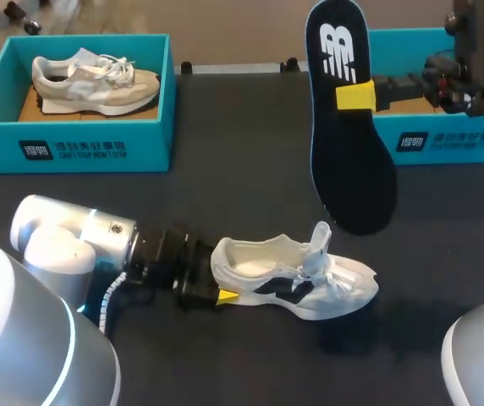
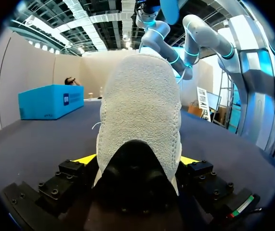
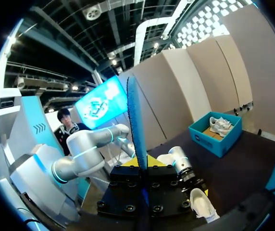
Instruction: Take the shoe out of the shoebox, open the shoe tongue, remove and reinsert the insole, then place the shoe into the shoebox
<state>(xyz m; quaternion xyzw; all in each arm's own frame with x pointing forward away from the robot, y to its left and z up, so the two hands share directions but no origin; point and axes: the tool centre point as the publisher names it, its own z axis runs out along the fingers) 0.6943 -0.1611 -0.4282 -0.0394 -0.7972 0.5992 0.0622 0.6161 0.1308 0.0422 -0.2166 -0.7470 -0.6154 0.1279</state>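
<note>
Where the tabletop (image 1: 242, 161) starts at the far left, the left shoebox (image 1: 73, 148), teal and open, stands near the back edge. A beige shoe (image 1: 94, 80) lies inside it on its sole, toe to the right. In front of it, the left arm (image 1: 64, 241) comes in low from the corner and stretches level along the tabletop. The left jaws are pinching the heel of the white shoe (image 1: 297, 283). In the left wrist view the heel (image 2: 140, 115) fills the gap, with a yellow fingertip (image 2: 87, 159) pressed against one side and its partner against the other. The white shoe sits on its sole on the tabletop, toe pointing right, with the tongue (image 1: 321, 238) pulled up and forward and the opening bare.

Further right, the insole (image 1: 352, 161) hangs upright in the air above the tabletop. Its dark face is turned to the head camera, the narrow heel end up and the broad toe end down, just behind the white shoe's toe. The right jaws are closed on the insole about a third of the way down, one yellow fingertip (image 1: 356, 97) flat on its face. In the right wrist view the insole (image 3: 133, 125) stands edge-on between the fingers. The right arm (image 1: 470, 59) reaches in over the right shoebox (image 1: 449, 139), also teal, which stands at the far right edge.
</note>
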